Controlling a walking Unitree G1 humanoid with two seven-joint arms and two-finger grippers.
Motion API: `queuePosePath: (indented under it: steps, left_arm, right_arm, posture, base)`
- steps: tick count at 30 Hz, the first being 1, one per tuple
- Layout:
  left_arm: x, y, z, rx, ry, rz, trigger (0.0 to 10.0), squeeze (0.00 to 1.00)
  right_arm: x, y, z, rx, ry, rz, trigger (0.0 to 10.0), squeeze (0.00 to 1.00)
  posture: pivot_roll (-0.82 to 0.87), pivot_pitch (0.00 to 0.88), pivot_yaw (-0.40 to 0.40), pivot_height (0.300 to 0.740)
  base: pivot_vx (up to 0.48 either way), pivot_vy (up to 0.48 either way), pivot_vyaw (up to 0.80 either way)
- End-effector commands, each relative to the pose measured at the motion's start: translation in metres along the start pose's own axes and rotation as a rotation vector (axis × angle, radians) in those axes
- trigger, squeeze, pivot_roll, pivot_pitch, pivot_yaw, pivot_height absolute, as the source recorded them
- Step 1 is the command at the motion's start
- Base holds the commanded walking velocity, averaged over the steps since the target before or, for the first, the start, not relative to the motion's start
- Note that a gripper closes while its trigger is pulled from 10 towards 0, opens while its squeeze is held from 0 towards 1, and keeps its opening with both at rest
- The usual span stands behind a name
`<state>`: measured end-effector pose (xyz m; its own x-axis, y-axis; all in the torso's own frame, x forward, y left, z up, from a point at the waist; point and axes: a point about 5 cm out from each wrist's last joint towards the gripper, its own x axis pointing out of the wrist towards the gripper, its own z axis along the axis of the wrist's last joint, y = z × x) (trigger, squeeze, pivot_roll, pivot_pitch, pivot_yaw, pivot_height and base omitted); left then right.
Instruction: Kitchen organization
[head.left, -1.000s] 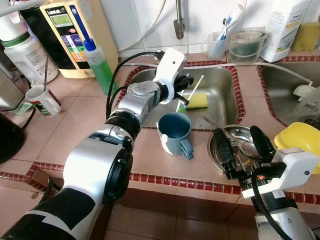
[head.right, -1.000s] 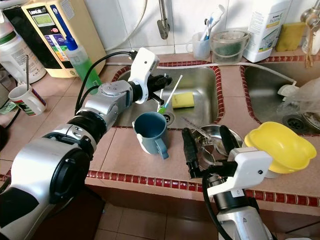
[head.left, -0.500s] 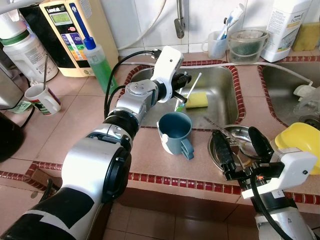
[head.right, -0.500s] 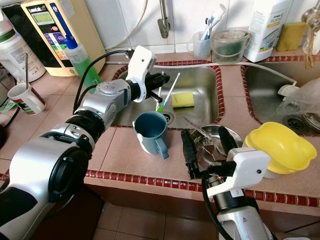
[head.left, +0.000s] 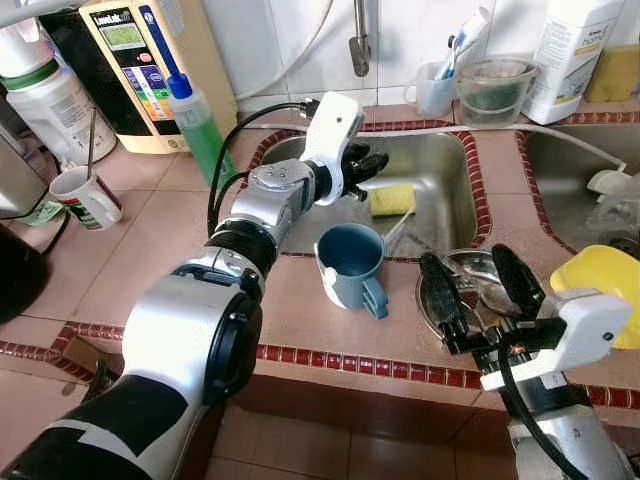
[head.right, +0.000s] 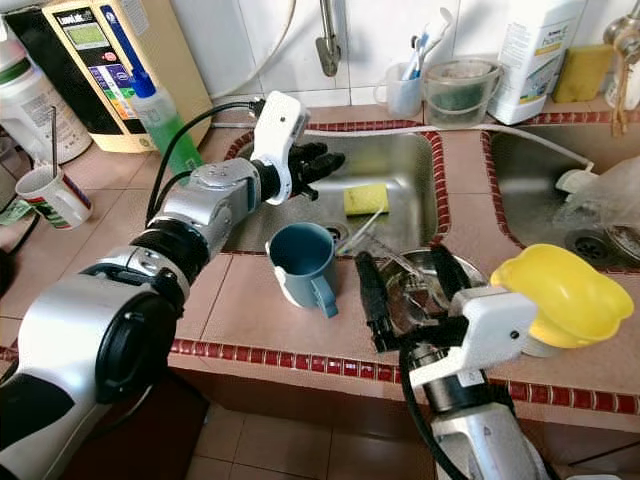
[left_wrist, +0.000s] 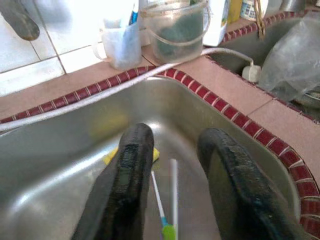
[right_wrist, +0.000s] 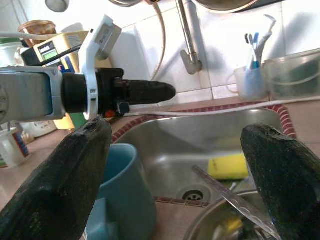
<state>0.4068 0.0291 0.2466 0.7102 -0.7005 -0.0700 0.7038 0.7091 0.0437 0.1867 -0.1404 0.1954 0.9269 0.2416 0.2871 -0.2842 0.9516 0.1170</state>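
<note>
the left pincer (head.left: 368, 166) hangs open and empty over the sink (head.left: 450, 150), the toothbrush (left_wrist: 164, 216) lying loose in the basin by the yellow sponge (head.left: 392, 199), while the right pincer (head.left: 470, 285) gapes above the steel bowl (head.right: 455, 270), blue mug (head.left: 350, 262) still unsorted on the table (head.left: 160, 230).

Print on the water purifier (head.left: 135, 60) and white jug (head.left: 572, 40) is too small to read

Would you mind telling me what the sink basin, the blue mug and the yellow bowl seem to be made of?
Sink basin: brushed stainless steel, judging by its grey sheen and soft reflections. Blue mug: probably matte plastic, with an even, dull colour, though ceramic is possible. Yellow bowl: likely glossy plastic, bright with a thin wavy rim.
</note>
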Motion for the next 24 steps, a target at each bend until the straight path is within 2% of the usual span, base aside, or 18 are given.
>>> queuePosePath:
  steps: [1,5,13,15,17,21,24]
  left_arm:
    - [-0.004,0.009,0.009,0.004,-0.015,0.026,10.0,1.0]
    - [-0.005,0.012,0.012,-0.007,-0.031,0.033,10.0,1.0]
    - [-0.012,0.022,0.018,-0.043,-0.093,0.073,10.0,1.0]
    - [-0.016,0.027,0.018,-0.089,-0.127,0.082,10.0,1.0]
    - [-0.016,0.028,0.018,-0.094,-0.13,0.082,10.0,1.0]
    - [-0.026,0.041,0.016,-0.138,-0.17,0.132,10.0,1.0]
    - [-0.029,0.045,0.014,-0.139,-0.182,0.138,10.0,1.0]
  right_arm:
    - [0.003,0.004,-0.004,0.015,0.011,0.032,10.0,0.0]
    - [0.008,0.003,-0.004,0.007,0.006,0.047,10.0,0.0]
    - [0.031,-0.003,-0.009,-0.032,-0.018,0.078,10.0,0.0]
    - [0.04,-0.008,-0.01,-0.046,-0.034,0.075,10.0,0.0]
    - [0.041,-0.009,-0.01,-0.047,-0.035,0.075,10.0,0.0]
    - [0.058,-0.01,-0.014,-0.059,-0.054,0.094,10.0,0.0]
    - [0.064,-0.011,-0.016,-0.064,-0.062,0.093,10.0,0.0]
  posture:
    - [-0.22,0.074,0.163,0.74]
    - [-0.21,0.062,0.151,0.74]
    - [-0.16,0.043,0.123,0.74]
    - [-0.13,0.03,0.109,0.74]
    - [-0.13,0.03,0.109,0.74]
    - [-0.1,0.011,0.084,0.74]
    - [-0.08,0.004,0.071,0.74]
  base:
    - [0.0,0.0,0.0]
    - [0.0,0.0,0.0]
    - [0.0,0.0,0.0]
    - [0.0,0.0,0.0]
    - [0.0,0.0,0.0]
    - [0.0,0.0,0.0]
    - [0.0,0.0,0.0]
